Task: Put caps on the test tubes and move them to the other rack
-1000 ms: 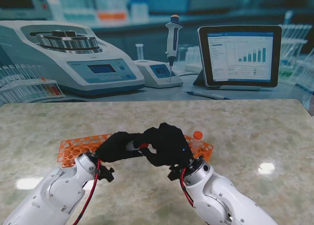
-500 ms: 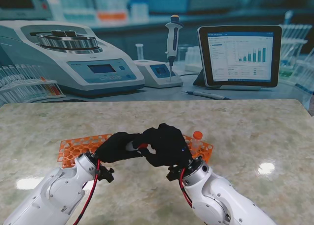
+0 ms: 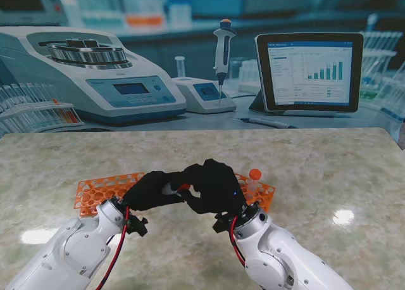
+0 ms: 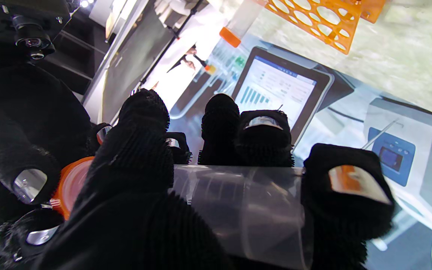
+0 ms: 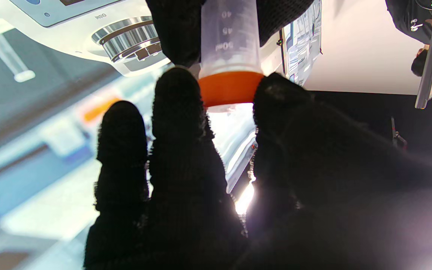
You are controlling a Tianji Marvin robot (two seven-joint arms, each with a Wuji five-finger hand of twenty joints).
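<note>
Both black-gloved hands meet above the table between the two orange racks. My left hand (image 3: 150,189) is shut on a clear test tube (image 4: 238,210), lying across its fingers. My right hand (image 3: 215,185) has its fingers (image 5: 178,108) closed on the orange cap (image 5: 230,88) seated on that tube's mouth (image 3: 183,187). The left orange rack (image 3: 101,190) holds no tubes that I can see. The right orange rack (image 3: 261,192) is mostly hidden behind my right hand and carries one capped tube (image 3: 254,180) standing upright.
A lab backdrop with centrifuge (image 3: 88,75), pipette (image 3: 223,49) and tablet (image 3: 309,71) stands behind the marble table (image 3: 329,170). Bare table surface lies to the right and near the front edge.
Almost nothing has shifted; the hands stay joined on the tube and cap, with the right wrist edging slightly left.
</note>
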